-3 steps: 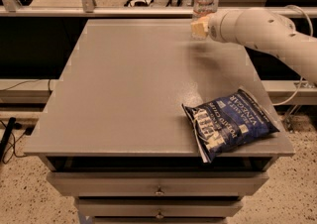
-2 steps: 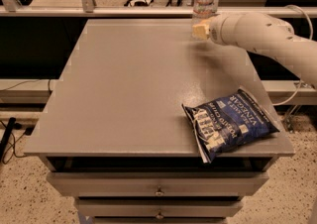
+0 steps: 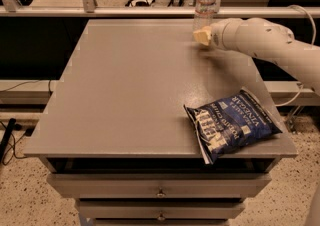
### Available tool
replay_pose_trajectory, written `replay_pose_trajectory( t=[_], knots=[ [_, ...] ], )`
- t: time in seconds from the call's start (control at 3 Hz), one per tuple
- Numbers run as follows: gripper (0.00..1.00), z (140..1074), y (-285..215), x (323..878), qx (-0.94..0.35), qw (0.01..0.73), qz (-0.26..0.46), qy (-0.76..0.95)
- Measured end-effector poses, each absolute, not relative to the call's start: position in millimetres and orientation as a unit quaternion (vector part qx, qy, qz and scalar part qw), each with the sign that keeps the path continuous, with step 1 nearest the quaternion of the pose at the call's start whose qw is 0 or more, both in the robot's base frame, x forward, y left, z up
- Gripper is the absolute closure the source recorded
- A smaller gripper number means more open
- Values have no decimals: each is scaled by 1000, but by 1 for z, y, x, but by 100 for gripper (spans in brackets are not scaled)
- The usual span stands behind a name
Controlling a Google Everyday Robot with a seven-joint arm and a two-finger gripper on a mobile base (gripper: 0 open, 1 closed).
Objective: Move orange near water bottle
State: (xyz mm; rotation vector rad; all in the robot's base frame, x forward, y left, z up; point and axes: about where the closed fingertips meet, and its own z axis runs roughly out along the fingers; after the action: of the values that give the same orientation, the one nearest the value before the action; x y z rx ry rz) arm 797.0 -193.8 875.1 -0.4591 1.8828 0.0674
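Note:
The water bottle (image 3: pixel 205 1) is clear with a white cap and stands upright at the table's far edge, right of the middle. My gripper (image 3: pixel 202 35) is at the end of the white arm (image 3: pixel 260 40), which reaches in from the right. It is low over the table, just in front of the bottle's base. Only a pale yellowish tip of it shows. The orange is not visible; whether it is inside the gripper I cannot tell.
A blue chip bag (image 3: pixel 232 123) lies at the front right corner of the grey table (image 3: pixel 125 95), overhanging the edge slightly. Drawers sit below the tabletop. A rail and glass partition run behind the table's far edge.
The gripper has dropped slightly toward the tabletop in front of the bottle. The bottle and chip bag have not moved.

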Motion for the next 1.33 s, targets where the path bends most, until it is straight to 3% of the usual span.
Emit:
replay_pose_trajectory(
  t=[0.33, 1.33],
  knots=[
    [0, 863, -187, 797, -197, 557, 40, 806],
    [0, 915, -188, 769, -236, 570, 78, 783]
  ],
)
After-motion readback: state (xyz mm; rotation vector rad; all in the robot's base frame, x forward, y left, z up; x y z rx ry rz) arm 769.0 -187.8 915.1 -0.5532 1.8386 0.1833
